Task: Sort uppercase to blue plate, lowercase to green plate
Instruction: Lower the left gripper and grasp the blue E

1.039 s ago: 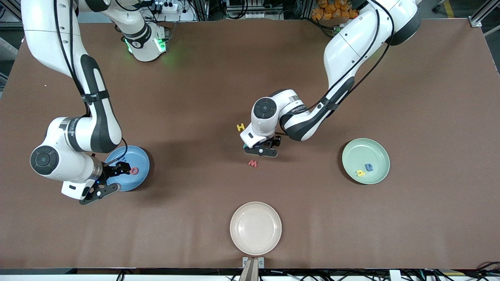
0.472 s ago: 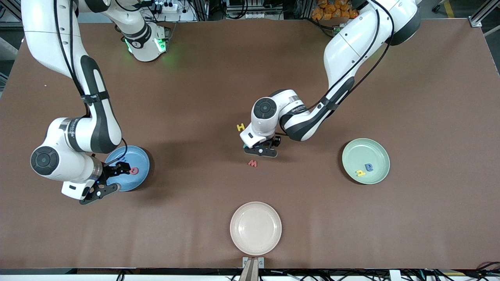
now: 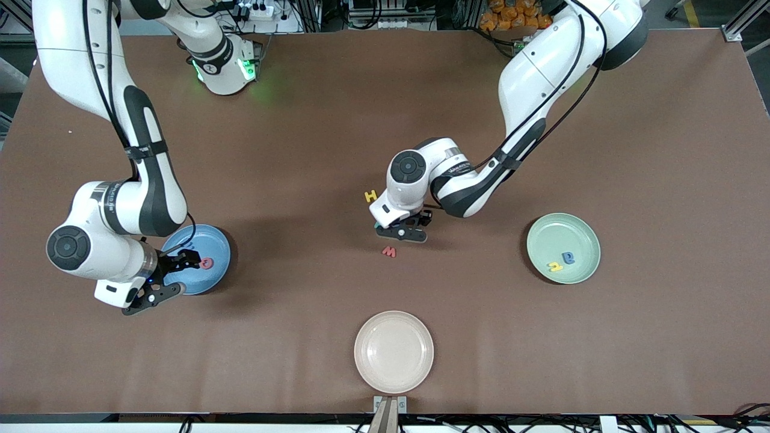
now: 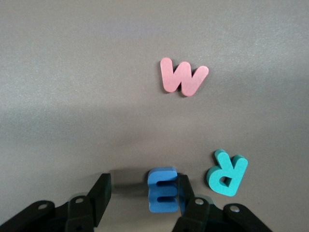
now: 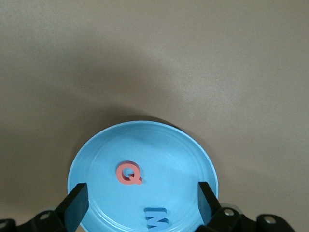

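Note:
My left gripper (image 3: 404, 232) is down at the table's middle, open, with the blue lowercase m (image 4: 163, 189) between its jaws. One finger (image 4: 184, 189) touches the m and the other stands apart from it. A teal uppercase R (image 4: 227, 172) lies beside it, and the red w (image 3: 389, 251) lies nearer the front camera. The yellow H (image 3: 371, 196) lies farther back. My right gripper (image 3: 180, 275) hangs open over the blue plate (image 3: 212, 239), which holds a red Q (image 5: 128, 173) and a blue M (image 5: 157, 218). The green plate (image 3: 559, 231) holds a yellow lowercase letter (image 3: 554, 266) and a blue a (image 3: 568, 258).
A cream plate (image 3: 394, 352) sits at the table's front edge, in the middle. The blue plate is toward the right arm's end and the green plate toward the left arm's end, with the left gripper and the loose letters between them.
The left gripper's jaws have narrowed around the blue m. Neither arm has shifted noticeably, and the right gripper stays open over the blue plate.

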Available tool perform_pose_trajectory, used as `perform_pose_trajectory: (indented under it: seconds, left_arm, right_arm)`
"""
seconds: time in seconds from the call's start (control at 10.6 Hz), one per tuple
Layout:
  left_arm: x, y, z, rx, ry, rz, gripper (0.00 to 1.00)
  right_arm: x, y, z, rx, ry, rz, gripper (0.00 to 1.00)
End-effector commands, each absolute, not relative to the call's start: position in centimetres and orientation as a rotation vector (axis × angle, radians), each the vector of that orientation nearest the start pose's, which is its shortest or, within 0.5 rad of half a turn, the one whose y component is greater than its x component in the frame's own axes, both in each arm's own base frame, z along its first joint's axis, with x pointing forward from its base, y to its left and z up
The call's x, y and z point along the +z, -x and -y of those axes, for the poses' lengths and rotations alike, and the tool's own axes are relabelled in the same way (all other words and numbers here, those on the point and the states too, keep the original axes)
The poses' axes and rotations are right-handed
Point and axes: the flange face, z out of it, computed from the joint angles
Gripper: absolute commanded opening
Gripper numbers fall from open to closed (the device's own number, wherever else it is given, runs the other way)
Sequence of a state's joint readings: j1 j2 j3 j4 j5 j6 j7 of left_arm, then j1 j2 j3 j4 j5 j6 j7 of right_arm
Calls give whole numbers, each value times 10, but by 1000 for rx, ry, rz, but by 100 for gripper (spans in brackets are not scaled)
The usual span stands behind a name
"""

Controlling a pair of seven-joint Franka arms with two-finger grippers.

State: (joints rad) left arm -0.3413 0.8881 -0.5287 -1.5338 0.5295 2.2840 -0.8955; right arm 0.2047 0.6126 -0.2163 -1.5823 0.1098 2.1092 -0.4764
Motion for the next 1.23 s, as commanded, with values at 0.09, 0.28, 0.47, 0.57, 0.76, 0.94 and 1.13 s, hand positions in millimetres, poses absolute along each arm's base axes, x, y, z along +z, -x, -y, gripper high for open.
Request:
perform_pose_trajectory:
  seconds: [0.09,0.28,0.47,0.57,0.76,0.94,1.13]
  left_arm:
    - [176,-505,495,2,3150,-281,62]
    - [174,-506,494,3,3147,-280,51]
    - [174,-506,494,3,3147,-280,31]
    - [174,-507,493,3,3148,-278,17]
    - [177,-510,491,-10,3144,-303,0]
    - [183,-515,487,-29,3142,-298,0]
    - [197,-524,480,-53,3139,-274,0]
  right_arm:
    - [280,-689,-9,111,3070,680,100]
    - [279,-688,-9,113,3070,680,100]
    - [279,-688,-9,113,3070,680,100]
    - [278,-688,-9,116,3070,679,100]
    - [278,-688,-9,116,3070,679,100]
    - [280,-689,-9,111,3070,680,100]
    - [279,-688,-10,113,3069,682,100]
